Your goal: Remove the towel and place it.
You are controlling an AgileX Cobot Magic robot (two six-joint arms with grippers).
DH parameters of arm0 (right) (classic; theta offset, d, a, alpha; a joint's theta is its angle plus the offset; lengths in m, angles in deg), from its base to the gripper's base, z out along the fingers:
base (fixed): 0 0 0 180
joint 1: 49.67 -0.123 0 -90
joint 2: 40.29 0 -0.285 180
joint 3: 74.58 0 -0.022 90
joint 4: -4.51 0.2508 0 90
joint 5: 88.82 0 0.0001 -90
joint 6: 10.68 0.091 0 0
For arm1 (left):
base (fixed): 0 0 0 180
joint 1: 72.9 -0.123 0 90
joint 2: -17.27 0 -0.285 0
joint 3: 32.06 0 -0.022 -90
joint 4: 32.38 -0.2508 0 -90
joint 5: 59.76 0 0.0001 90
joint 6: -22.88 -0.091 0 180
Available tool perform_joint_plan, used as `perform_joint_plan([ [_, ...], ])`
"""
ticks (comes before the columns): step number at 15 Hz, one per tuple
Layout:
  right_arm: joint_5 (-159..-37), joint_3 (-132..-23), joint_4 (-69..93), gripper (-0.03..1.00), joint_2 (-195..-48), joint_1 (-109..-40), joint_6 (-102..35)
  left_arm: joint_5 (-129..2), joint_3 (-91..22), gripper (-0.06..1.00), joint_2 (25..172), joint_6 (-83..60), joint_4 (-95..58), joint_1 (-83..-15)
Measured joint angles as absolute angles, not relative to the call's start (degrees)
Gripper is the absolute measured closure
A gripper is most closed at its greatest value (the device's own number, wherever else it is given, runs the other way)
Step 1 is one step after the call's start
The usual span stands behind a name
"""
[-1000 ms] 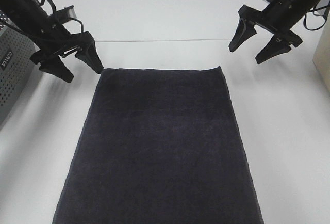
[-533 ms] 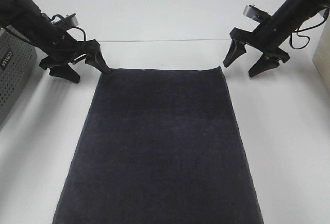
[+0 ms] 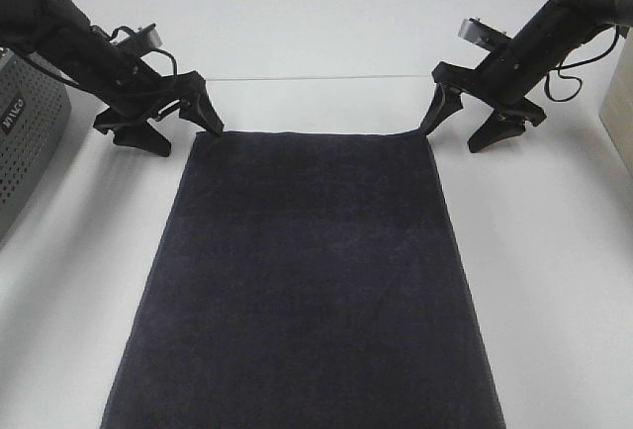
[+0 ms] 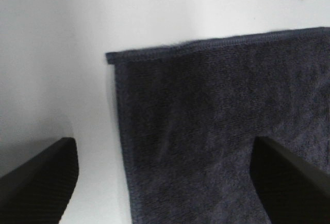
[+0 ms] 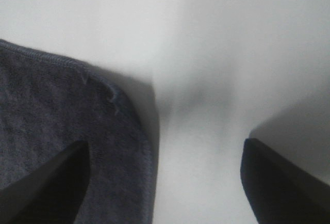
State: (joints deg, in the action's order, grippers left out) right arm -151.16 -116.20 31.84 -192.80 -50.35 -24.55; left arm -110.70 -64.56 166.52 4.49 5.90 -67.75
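Broadly, the white table (image 3: 326,34) carries everything, and most of its middle is taken by the towel (image 3: 307,281), a dark terry rectangle lying flat and smooth, its far hem running across between the two arms and its near end running out of the high view. Beside it, at the left margin, stands a grey perforated basket (image 3: 25,142), well apart from the cloth. The left tool (image 3: 186,137) hangs low at the far left corner with its jaws spread wide and nothing between them; its wrist view shows one finger (image 4: 289,182) over the cloth and the other over bare table. The right tool (image 3: 452,139) stands likewise spread and empty at the far right corner (image 5: 136,100), straddling the side hem. The towel looks soft, limp and light, rough enough not to slip, so it should sag and drape once lifted. The stitched hem at each far corner seems the soundest place to pinch.
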Motion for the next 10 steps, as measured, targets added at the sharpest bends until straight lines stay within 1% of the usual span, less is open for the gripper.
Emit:
perform_joint_plan([
  [4,-150.1,-117.0,30.9,0.2,-193.8,-55.7,-23.3,-109.7,-64.9,0.1,167.1,4.3,6.4,-63.4],
  [7,-149.3,-117.4,30.8,0.21,-194.4,-58.0,-22.8,-108.6,-65.0,0.12,167.4,4.5,6.9,-61.3],
  [8,-149.0,-117.5,30.2,0.21,-194.4,-58.3,-22.1,-108.4,-65.0,0.13,167.4,5.1,6.9,-61.2],
  [10,-148.6,-117.5,29.7,0.26,-194.4,-58.3,-21.4,-108.3,-65.0,0.18,167.4,5.6,6.8,-61.2],
])
